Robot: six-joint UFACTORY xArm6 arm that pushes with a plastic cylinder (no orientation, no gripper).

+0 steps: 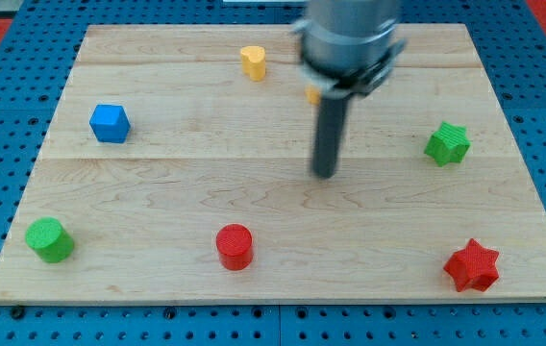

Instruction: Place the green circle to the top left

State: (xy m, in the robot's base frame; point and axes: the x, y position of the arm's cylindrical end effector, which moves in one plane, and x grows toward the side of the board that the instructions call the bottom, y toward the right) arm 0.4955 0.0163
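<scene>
The green circle (50,239) is a short green cylinder near the board's bottom left corner. My tip (324,174) rests on the board near its middle, far to the right of and above the green circle, touching no block. The rod and the arm above it look blurred. The nearest block to the tip is a yellow one (311,93), mostly hidden behind the arm.
On the wooden board (158,192) also sit a blue cube (110,123) at the left, a yellow block (253,61) at the top, a red cylinder (235,246) at the bottom, a green star (447,144) at the right and a red star (472,266) at the bottom right.
</scene>
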